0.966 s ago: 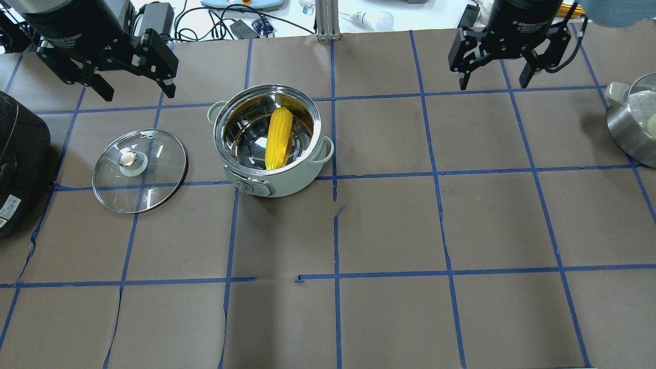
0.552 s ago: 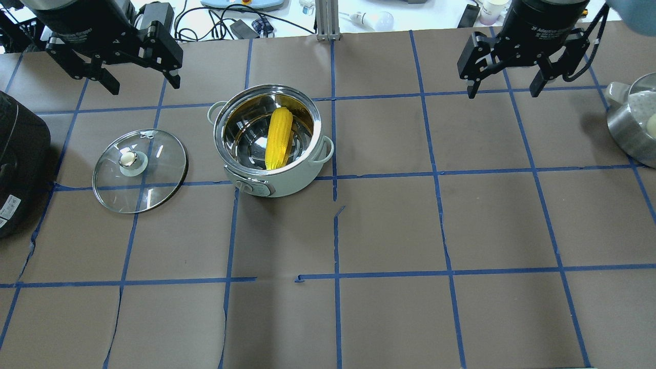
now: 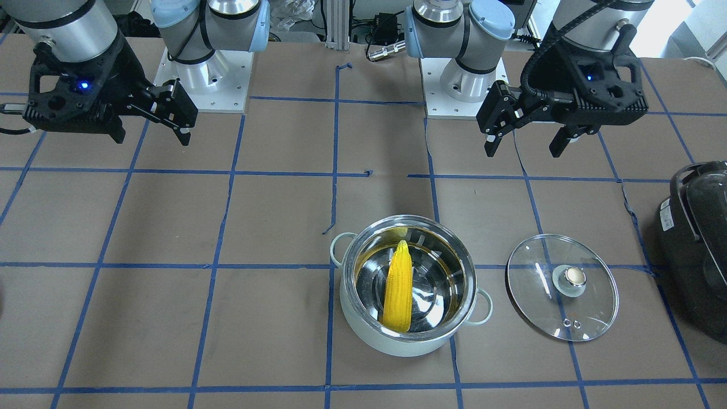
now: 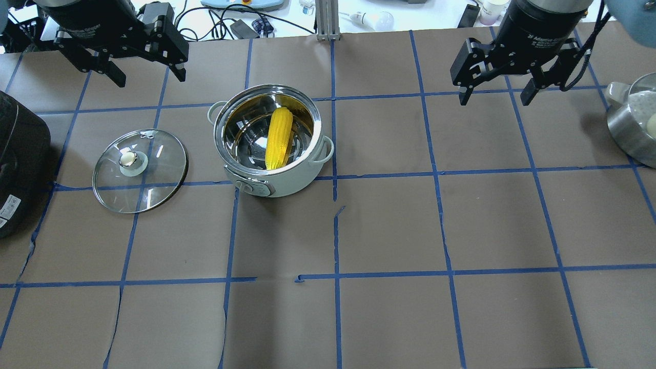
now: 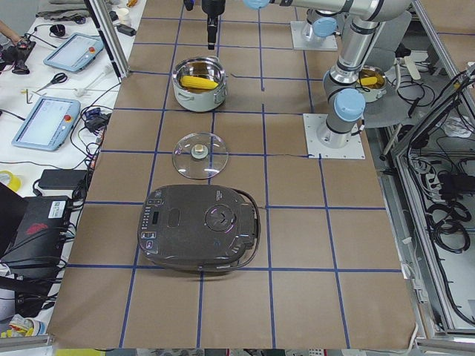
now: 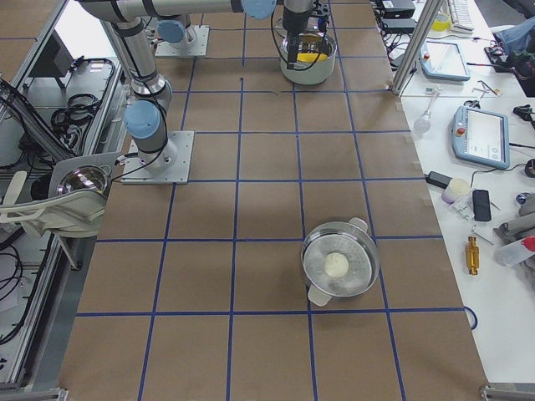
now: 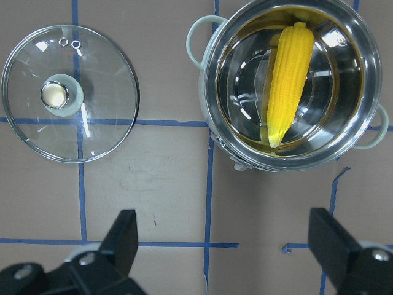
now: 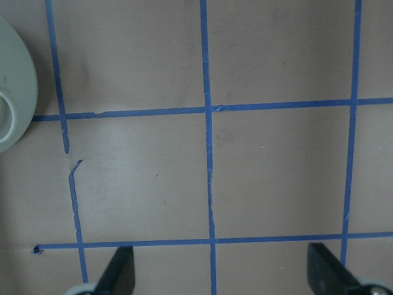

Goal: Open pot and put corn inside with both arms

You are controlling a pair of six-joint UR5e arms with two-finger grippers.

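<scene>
We see lid (image 4: pixel 139 170) beside pot (image 4: pixel 297 182), black cooker (image 4: pixel 20 154) beyond | corn (image 4: pixel 279 138) inside pot, well apart from left gripper (image 4: pixel 151 79) and right gripper (image 4: pixel 494 100) | both spread wide, holding nothing

Mint-green pot (image 4: pixel 289 185) stands upright and uncovered on the surface (image 4: pixel 389 225). Yellow corn (image 4: pixel 279 137) lies inside, slanted across the steel interior. Glass lid (image 4: pixel 148 179) rests knob-up near the pot, not touching it.

A brown-papered table (image 4: pixel 389 220) with a blue tape grid carries a round mint-green pot (image 4: pixel 293 183), its clear glass lid (image 4: pixel 151 177) flat just beside it. A large black appliance (image 4: pixel 20 154) sits at one end, a shiny steel pan (image 4: pixel 633 134) at the other.
</scene>
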